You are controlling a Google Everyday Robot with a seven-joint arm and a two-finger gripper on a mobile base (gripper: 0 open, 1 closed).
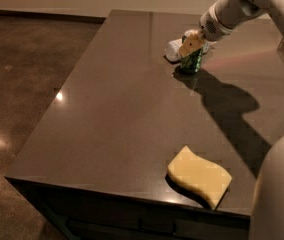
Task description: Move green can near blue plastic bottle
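Note:
The green can point(192, 61) stands upright on the dark table point(117, 114) at the far right. My gripper point(191, 43) reaches in from the upper right and is opening at the can's top. The blue plastic bottle point(174, 49) lies on its side just behind and to the left of the can, its white end showing; the rest is hidden by the gripper and can.
A yellow sponge point(199, 175) lies near the table's front edge at the right. My arm's shadow point(227, 104) falls across the right half of the table. A rounded pale part of my body point(279, 194) fills the lower right corner. The floor point(17, 84) lies to the left.

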